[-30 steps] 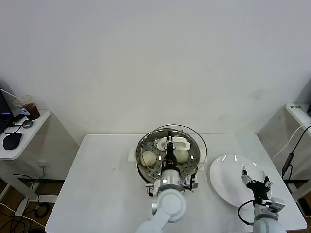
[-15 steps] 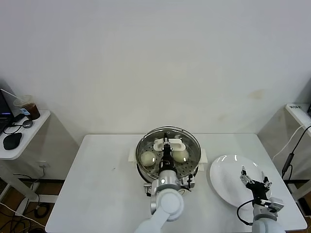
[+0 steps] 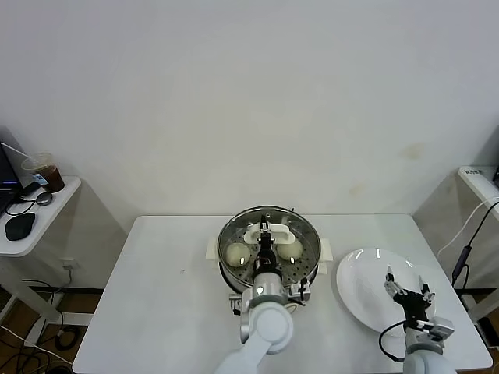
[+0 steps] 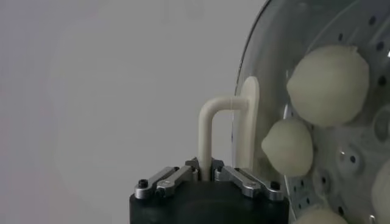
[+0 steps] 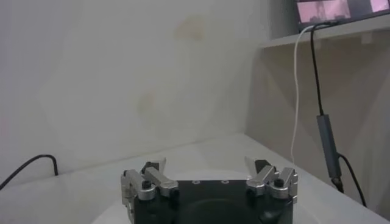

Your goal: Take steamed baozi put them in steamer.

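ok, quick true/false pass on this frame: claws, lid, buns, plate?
1. The left claw is shut on the white handle of the round glass lid. True.
2. The flat white plate holds two buns. False: it is bare.
3. The right claw is open above the plate. True.
4. The lid lies on the table. False: it sits over the shiny steel steamer pot.
5. Cream-white round buns are inside the steamer. True.

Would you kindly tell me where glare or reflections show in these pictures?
Head view: bright glints on the flat white plate and the round glass lid. Left wrist view: the lid's curved glass edge catches light over the cream-white dough buns. Right wrist view: none obvious.
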`<state>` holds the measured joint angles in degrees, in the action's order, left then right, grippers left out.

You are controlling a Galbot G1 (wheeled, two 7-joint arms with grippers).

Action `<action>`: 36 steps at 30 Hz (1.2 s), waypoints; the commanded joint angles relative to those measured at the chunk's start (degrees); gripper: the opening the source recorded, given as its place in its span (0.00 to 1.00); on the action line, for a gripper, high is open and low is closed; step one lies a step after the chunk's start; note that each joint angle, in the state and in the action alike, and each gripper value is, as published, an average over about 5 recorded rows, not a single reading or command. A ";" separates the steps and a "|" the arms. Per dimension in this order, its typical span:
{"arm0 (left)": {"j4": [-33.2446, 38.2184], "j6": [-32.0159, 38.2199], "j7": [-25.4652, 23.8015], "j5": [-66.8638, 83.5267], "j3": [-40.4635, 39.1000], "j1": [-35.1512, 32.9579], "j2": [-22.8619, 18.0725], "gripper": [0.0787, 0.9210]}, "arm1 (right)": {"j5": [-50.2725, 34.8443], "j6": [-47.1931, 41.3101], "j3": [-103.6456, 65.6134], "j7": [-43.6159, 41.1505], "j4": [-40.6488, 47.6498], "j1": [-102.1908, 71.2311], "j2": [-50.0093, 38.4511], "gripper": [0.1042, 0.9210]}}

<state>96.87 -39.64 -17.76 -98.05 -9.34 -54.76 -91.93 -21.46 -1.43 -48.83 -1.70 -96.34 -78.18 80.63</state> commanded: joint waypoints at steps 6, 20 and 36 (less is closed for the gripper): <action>1.81 0.00 -3.53 0.35 -0.54 -0.20 0.07 0.11 | 0.02 0.03 0.04 0.03 -0.17 0.00 0.04 0.88; 1.67 0.21 -0.61 0.59 -1.09 -0.91 0.28 0.11 | 0.00 0.16 -0.03 0.03 -0.22 -0.09 0.05 0.88; 13.04 0.17 -4.17 -0.55 -1.60 -7.12 3.72 0.60 | 0.13 0.18 -0.03 0.06 0.37 0.21 -0.16 0.88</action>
<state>104.41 -39.39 -20.98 -98.40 -11.02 -59.00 -89.79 -21.42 -1.34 -48.94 -1.67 -96.19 -78.05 80.40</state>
